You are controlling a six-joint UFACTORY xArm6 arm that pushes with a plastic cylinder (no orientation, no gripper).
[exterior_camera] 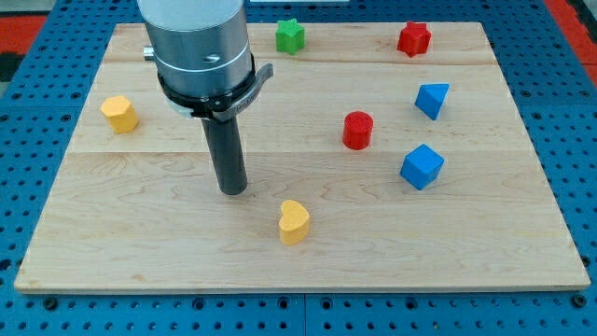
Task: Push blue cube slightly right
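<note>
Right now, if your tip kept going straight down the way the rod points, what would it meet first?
The board itself: my tip points straight down and seems to rest on bare wood already. No block lies under it. The yellow heart sits to its lower right, apart from it, and the blue cube is far to the view's right.

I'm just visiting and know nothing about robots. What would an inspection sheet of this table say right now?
Surface: pale wooden board, lying on a blue perforated base.
Job's things: blue cube at the view's right, standing apart from all other blocks.
Clutter: blue triangular block, red cylinder, red star, green star, yellow heart, yellow hexagonal block.
Grippers: none; my tip is far to the view's left of the blue cube, nearest the yellow heart, touching no block.
Cables: nothing seen.
Surroundings: nothing seen beyond the blue base.
</note>
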